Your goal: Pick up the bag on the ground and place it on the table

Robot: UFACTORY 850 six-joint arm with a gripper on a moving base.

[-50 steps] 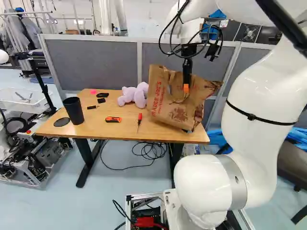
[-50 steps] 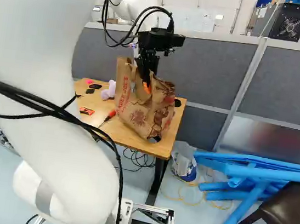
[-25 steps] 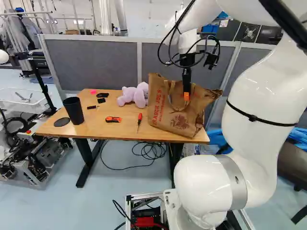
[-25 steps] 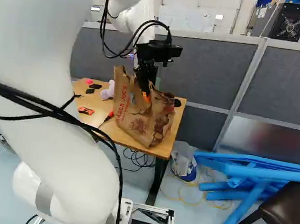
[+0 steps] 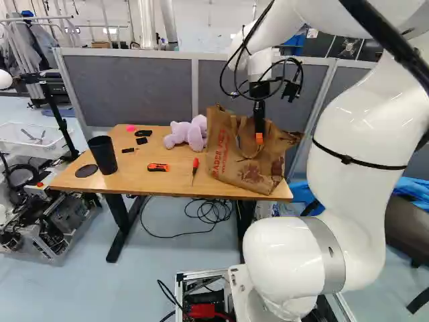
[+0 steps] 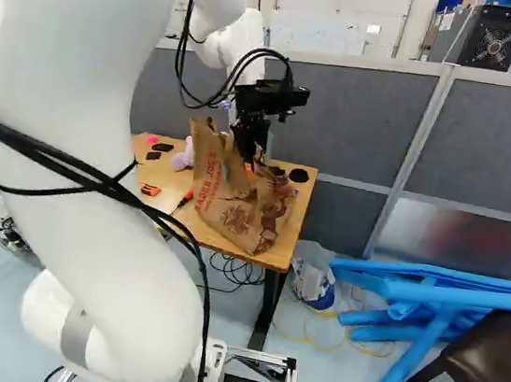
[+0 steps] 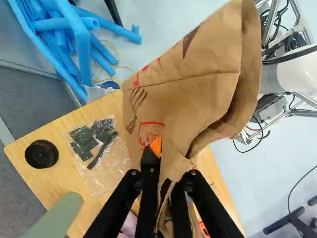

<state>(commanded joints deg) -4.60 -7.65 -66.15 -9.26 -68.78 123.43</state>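
In the left base view the brown paper bag [image 5: 226, 157] is on the counter [image 5: 144, 186], at the counter's 3 o'clock end. The end effector [image 5: 259, 139] reaches down into its mouth, beside a handle loop. The red screwdriver [image 5: 195, 169] lies at 9 o'clock from the bag and the purple plush toy [image 5: 188, 133] at 10, both close by; a sideways drag could knock either.

In the right base view the bag leans, its lowest corner at 5 o'clock and near the counter's front edge. Let go there, it could slump or tip over that edge, since soft paper props itself poorly.

In the wrist view, taking 12 as straight ahead of the end effector, crumpled paper runs between the two black fingers, which look pinched on the bag. One orange pad [image 7: 156, 146] shows; the other is hidden. The clear pouch [image 7: 99, 153] sits at about 9 o'clock, close beside the bag, and could get trapped under it. Paper or a handle may snag on a finger at release, pulling the bag along as the arm lifts.
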